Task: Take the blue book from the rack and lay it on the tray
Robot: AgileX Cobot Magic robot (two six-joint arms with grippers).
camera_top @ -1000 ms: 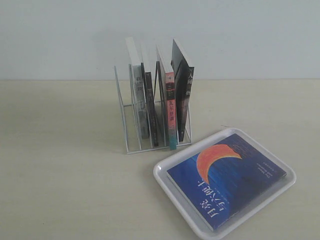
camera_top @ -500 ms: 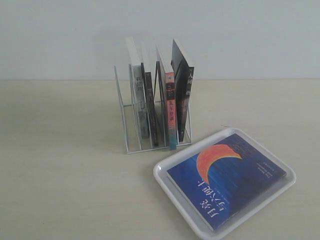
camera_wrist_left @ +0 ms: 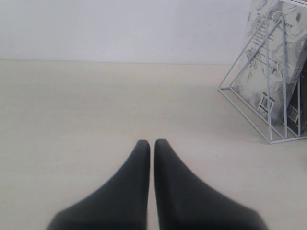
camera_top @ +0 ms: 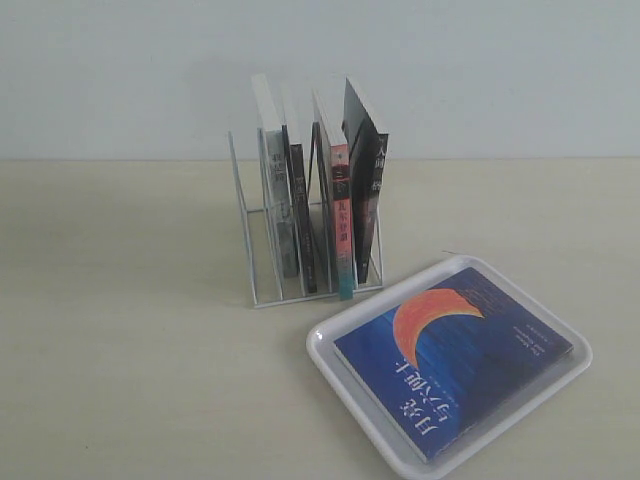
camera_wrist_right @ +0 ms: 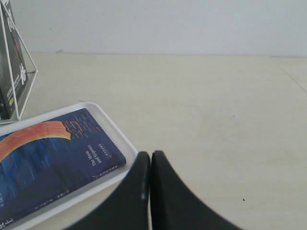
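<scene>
The blue book (camera_top: 455, 358) with its orange crescent lies flat, cover up, inside the white tray (camera_top: 330, 356) at the front right. The right wrist view shows the same blue book (camera_wrist_right: 53, 158) in the tray (camera_wrist_right: 117, 132), with my right gripper (camera_wrist_right: 150, 155) shut and empty just off the tray's corner. The white wire rack (camera_top: 248, 240) stands behind the tray and holds several upright books. My left gripper (camera_wrist_left: 152, 143) is shut with nothing in it, over bare table well short of the rack (camera_wrist_left: 249, 103). Neither gripper shows in the exterior view.
A black-covered book (camera_top: 364, 190) and a pink-and-teal-spined book (camera_top: 340, 215) stand in the rack's right slots, nearest the tray. A pale wall rises behind the table. Bare tabletop spreads left of the rack and right of the tray.
</scene>
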